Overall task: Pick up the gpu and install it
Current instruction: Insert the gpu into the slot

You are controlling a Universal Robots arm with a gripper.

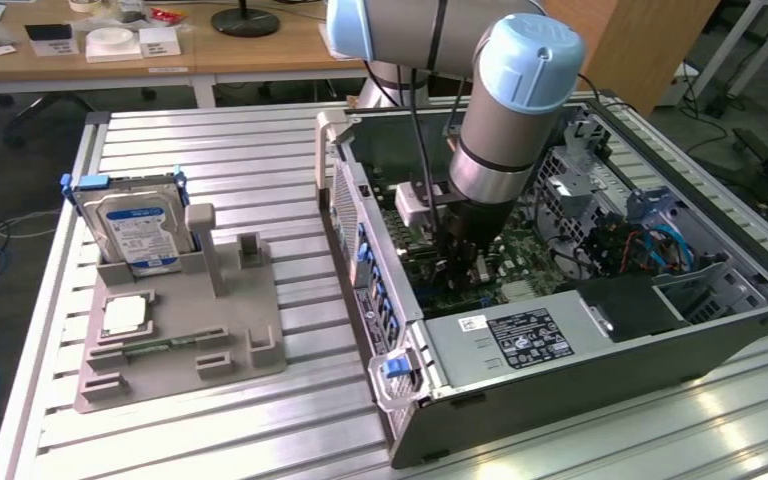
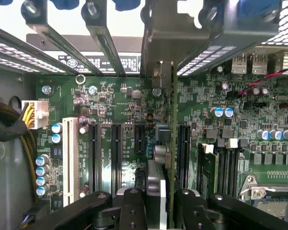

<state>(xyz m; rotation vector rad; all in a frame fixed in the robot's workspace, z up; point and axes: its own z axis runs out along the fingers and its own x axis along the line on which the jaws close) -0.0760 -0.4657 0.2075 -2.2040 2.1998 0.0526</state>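
My gripper point(image 1: 468, 262) is down inside the open computer case point(image 1: 598, 380), above the green motherboard point(image 2: 120, 96). It is shut on the gpu point(image 2: 173, 143), a thin dark card that the wrist view shows edge-on. The black fingers point(image 2: 133, 206) clamp it from both sides. The card's silvery metal end point(image 2: 165, 43) lies against the case's rear slot openings. The card runs along a long black expansion slot point(image 2: 183, 153). I cannot tell whether it sits in the slot or just above it.
On the exterior view's left, a grey fixture point(image 1: 184, 340) holds the silver hard drive point(image 1: 137, 225), a processor chip point(image 1: 124, 315) and a narrow memory stick point(image 1: 157, 347). The power supply point(image 1: 518, 335), blue cables point(image 1: 658, 245) and drive cage crowd the case. A white slot point(image 2: 70, 158) and black slots point(image 2: 94, 158) lie beside the card.
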